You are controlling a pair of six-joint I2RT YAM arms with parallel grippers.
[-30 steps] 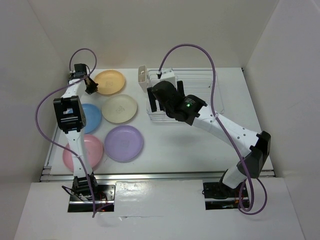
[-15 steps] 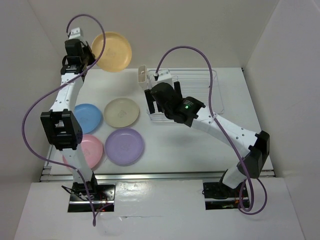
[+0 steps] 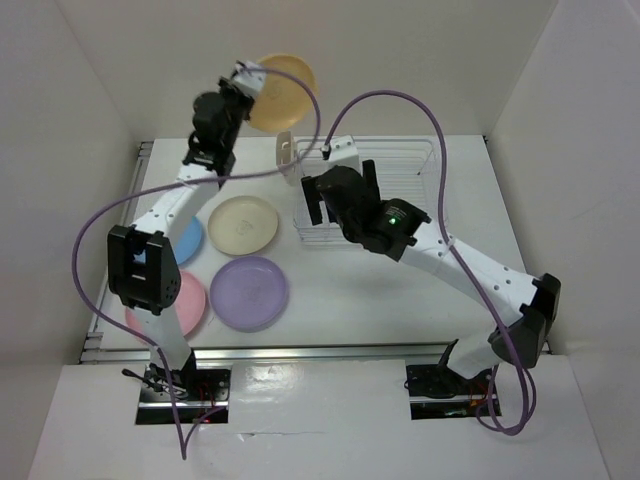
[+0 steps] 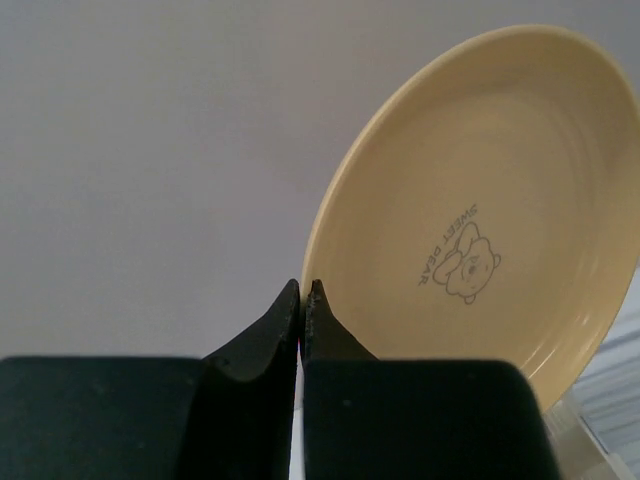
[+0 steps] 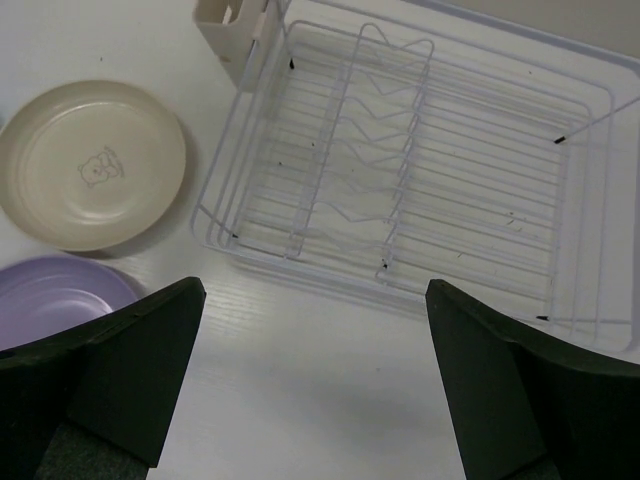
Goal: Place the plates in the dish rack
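Holding yellow-orange plate [image 4: 480, 210] aloft

Left gripper [image 4: 303, 290] clenched on its rim (plate tilted, bear print facing wrist camera), at 11 o'clock from dish rack [image 5: 450, 170]. Right gripper [image 5: 312, 290] spread wide, empty, over rack's near edge. Cream plate [image 5: 92, 163] at rack's 9 o'clock.

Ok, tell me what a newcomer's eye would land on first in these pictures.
The yellow-orange plate stands out first, pinched at its rim by the left gripper and held high in the air. Below it the white dish rack holds no plates, and the right gripper hangs open over its near edge. The cream plate, purple plate, pink plate and blue plate lie flat to the rack's left.
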